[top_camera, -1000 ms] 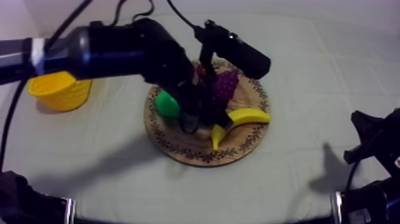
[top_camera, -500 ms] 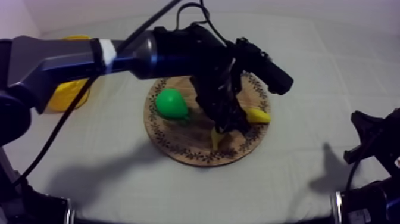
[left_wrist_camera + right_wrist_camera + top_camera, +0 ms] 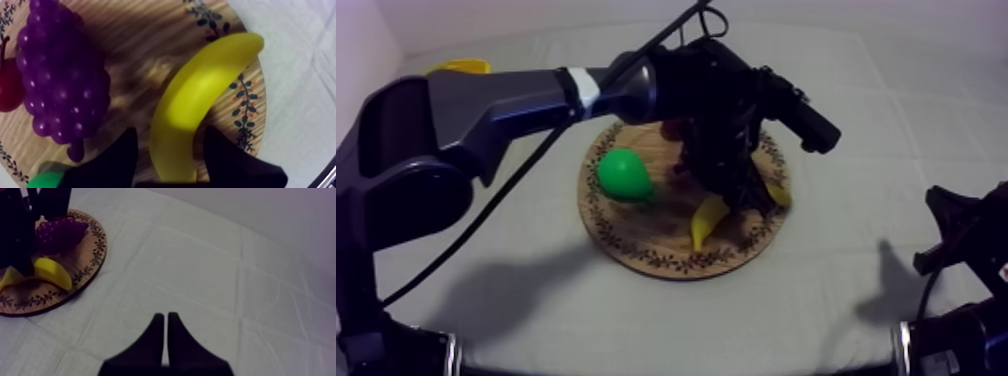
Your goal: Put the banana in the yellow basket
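A yellow banana [image 3: 200, 95] lies on the round wooden board [image 3: 636, 235] near its right rim, also seen as banana [image 3: 707, 221] under my left arm. My left gripper [image 3: 170, 131] is down over it, open, one black finger [image 3: 120, 157] on each side of the banana's lower end. It is at left gripper [image 3: 738, 196] from above. Purple grapes [image 3: 60, 85] and a small red fruit [image 3: 7, 85] lie beside it. My right gripper [image 3: 166, 319] is shut on nothing, over bare cloth, low at the right, right gripper [image 3: 951, 240]. The yellow basket [image 3: 461, 67] peeks out behind the left arm.
A green pear [image 3: 623, 173] sits on the board's left half. From the right wrist view the board [image 3: 85, 263], grapes [image 3: 60, 230] and banana [image 3: 50, 270] lie far off, with my left arm [image 3: 15, 233] over them.
My left arm has swung farther right across the board and come down onto the banana. It now covers the grapes and most of the basket. The right arm has not moved.
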`<action>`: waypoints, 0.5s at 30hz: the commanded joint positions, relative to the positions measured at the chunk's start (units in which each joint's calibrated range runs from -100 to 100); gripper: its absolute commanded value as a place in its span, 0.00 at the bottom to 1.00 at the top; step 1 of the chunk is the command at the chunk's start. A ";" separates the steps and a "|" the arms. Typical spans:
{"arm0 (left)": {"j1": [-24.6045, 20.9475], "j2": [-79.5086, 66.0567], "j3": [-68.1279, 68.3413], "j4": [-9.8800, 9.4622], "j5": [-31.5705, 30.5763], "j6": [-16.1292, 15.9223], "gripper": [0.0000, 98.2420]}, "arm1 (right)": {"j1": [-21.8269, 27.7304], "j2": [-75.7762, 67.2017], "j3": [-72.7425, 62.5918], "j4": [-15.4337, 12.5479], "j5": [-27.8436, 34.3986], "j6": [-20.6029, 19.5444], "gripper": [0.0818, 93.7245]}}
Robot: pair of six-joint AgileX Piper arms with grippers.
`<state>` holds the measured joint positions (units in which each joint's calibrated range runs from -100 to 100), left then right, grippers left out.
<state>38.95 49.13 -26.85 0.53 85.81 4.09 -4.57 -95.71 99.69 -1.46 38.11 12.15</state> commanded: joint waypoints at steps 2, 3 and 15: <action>-0.33 2.66 -3.80 0.28 3.43 0.35 0.48 | -0.03 -0.04 -0.03 -0.03 0.03 -0.03 0.00; -0.37 3.48 -4.99 0.36 4.57 0.40 0.48 | -0.03 -0.04 -0.03 -0.03 0.03 -0.03 0.00; 0.90 6.84 -10.35 -1.53 7.66 0.99 0.30 | -0.03 -0.04 -0.03 -0.03 0.03 -0.06 0.00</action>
<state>39.80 56.23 -37.68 -0.69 94.27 4.92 -4.57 -95.71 99.69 -1.46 38.11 12.08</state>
